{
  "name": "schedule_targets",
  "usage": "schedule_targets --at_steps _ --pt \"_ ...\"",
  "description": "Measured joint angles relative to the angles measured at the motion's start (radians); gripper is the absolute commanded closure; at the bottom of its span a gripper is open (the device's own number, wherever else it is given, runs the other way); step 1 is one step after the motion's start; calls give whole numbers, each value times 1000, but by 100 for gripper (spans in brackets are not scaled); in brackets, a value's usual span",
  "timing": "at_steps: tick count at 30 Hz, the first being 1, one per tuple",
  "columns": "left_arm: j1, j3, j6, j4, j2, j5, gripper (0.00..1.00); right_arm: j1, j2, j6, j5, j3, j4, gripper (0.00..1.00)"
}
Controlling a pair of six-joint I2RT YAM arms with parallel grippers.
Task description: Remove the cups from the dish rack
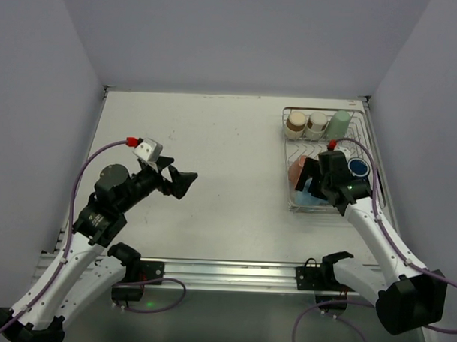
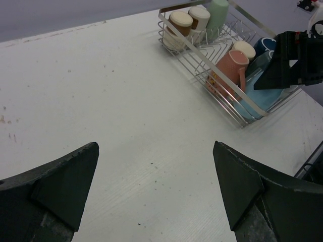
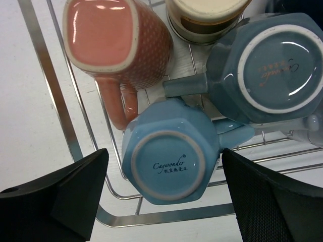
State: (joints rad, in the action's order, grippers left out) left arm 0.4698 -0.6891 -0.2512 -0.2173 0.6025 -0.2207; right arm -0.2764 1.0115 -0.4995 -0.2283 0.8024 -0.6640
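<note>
The dish rack (image 1: 287, 154) stands at the table's right side with several cups in it. At its far end stand a brown-and-cream cup (image 1: 295, 124), a cream cup (image 1: 316, 125) and a pale green cup (image 1: 340, 124). In the right wrist view a light blue cup (image 3: 169, 159) sits base up at the rack's near corner, beside a salmon pink cup (image 3: 116, 38) and a grey-teal cup (image 3: 272, 70). My right gripper (image 3: 164, 151) hangs open just above the light blue cup, one finger on each side, not touching it. My left gripper (image 1: 184, 181) is open over bare table, holding nothing.
A dark blue cup (image 1: 358, 168) sits by the rack's right side. The rack's wire rim (image 3: 166, 216) runs just below my right fingers. Grey walls close in the table on three sides. From the left wrist the rack (image 2: 202, 55) lies far off to the upper right.
</note>
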Motion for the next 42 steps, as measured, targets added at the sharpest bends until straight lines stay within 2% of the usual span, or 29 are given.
schedule_targets --at_steps 4,11,15,16,17,18,20,26,28,31,32,36,42 --pt "5 0 0 -3 0 5 0 -8 40 -5 -23 1 -9 8" --pt "11 0 0 -10 -1 17 0 -31 151 -24 -43 16 -32 5" --pt "11 0 0 -10 -2 21 0 -41 189 -32 -57 24 -40 17" --pt "11 0 0 -10 -2 21 0 -45 193 -35 -63 27 -42 17" --pt "11 0 0 -10 -2 21 0 -49 194 -37 -71 28 -42 15" --pt "11 0 0 -10 -2 21 0 -51 194 -39 -75 28 -42 8" --pt "11 0 0 -10 -2 21 0 -53 194 -42 -79 29 -39 2" --pt "11 0 0 -10 1 21 0 -58 208 -51 -98 30 -25 2" --pt "11 0 0 -10 5 21 0 -58 220 -51 -109 30 -22 9" --pt "11 0 0 -10 15 21 0 -59 225 -57 -126 29 -11 31" --pt "11 0 0 -11 19 21 0 -61 224 -58 -133 29 -8 45" --pt "11 0 0 -11 40 19 0 -85 200 -64 -162 18 0 65" --pt "10 0 -3 -12 83 -3 0 -134 40 -61 -174 7 -2 66"
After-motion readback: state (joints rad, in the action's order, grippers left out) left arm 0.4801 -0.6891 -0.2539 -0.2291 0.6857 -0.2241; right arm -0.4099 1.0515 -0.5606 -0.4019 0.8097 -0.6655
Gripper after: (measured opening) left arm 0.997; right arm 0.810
